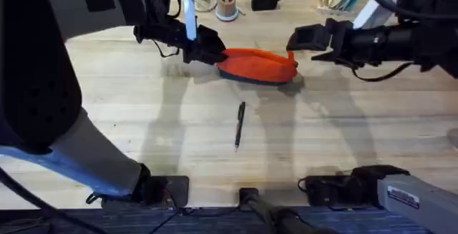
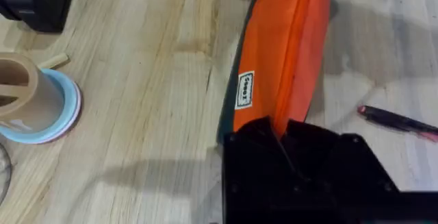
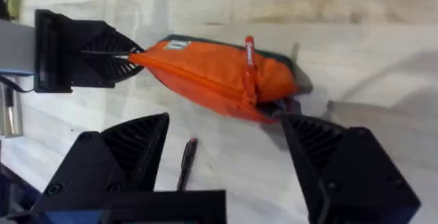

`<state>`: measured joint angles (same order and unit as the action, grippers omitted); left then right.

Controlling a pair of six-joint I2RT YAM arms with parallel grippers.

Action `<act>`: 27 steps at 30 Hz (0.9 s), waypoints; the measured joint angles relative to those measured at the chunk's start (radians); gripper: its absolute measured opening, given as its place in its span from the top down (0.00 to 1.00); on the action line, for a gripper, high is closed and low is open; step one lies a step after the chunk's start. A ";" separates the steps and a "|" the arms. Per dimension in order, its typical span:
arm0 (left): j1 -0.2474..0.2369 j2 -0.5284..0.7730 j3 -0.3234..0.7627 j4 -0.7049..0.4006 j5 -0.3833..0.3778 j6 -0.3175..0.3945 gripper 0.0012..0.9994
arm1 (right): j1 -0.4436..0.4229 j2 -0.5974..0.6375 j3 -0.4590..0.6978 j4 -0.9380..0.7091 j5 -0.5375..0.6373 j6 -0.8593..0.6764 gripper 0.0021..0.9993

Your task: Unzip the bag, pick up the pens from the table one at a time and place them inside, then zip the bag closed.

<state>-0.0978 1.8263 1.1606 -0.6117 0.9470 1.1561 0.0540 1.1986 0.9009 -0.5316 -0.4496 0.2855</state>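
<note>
**Orange pouch pinned at one end, pull tab waiting at the other**

Black fingers of the left gripper (image 2: 277, 138) are pressed together on the left tip of the bag (image 1: 257, 66), pinching the orange fabric where the zipper seam runs into them; the left wrist view shows the seam disappearing between the two pads. From that pinch the pouch runs lengthwise toward the right arm, its long axis roughly parallel to the table's far edge, navy lower edge down on the wood.

At the opposite tip sits the pull tab (image 3: 249, 51), a small orange-red strip lying across the zipper line. The right gripper (image 3: 226, 148) hovers just short of that end with its fingers spread wide and nothing between them. Going by the overhead view, the right arm is plainly the nearer one to the tab, which lies ahead of its open fingers.

My judgement: the coming move is for the right fingers to close on the tab and draw it along the seam toward the left gripper's anchor. The zipper looks closed.

Nearer the front edge, well apart from the pouch, the black pen (image 1: 240, 124) lies untouched, its length pointing roughly from front edge to far edge.
</note>
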 joint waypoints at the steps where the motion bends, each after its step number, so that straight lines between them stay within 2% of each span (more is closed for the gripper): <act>1: 0.000 0.000 0.000 0.000 0.000 0.000 0.96 | 0.006 0.004 0.000 0.016 0.001 -0.003 0.00; 8: 0.000 0.000 0.000 0.000 0.000 0.000 0.96 | 0.043 0.058 0.000 0.061 0.054 -0.018 0.00; 11: 0.000 0.000 0.000 0.000 0.000 0.000 0.96 | 0.047 0.136 0.000 0.094 0.072 -0.024 0.00; 12: 0.000 0.000 0.000 0.000 0.000 0.000 0.96 | 0.047 0.226 0.000 0.193 0.082 -0.025 0.00; 13: 0.000 0.000 0.000 0.000 0.000 0.000 0.96 | 0.078 0.265 0.000 0.236 0.084 -0.024 0.12; 14: 0.000 0.000 0.000 0.000 0.000 0.000 0.96 | 0.081 0.271 0.000 0.239 0.084 -0.029 0.17; 21: 0.000 0.000 0.000 0.000 0.000 0.000 0.96 | 0.088 0.282 0.000 0.240 0.084 -0.028 0.80; 22: 0.000 0.000 0.000 -0.001 0.000 0.000 0.96 | 0.087 0.282 0.000 0.241 0.090 -0.028 0.96; 27: 0.000 0.000 0.000 -0.001 0.000 0.000 0.96 | 0.087 0.282 0.000 0.241 0.091 -0.024 0.97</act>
<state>-0.0978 1.8260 1.1606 -0.6125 0.9470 1.1561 0.1410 1.4803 0.9009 -0.2909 -0.3588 0.2611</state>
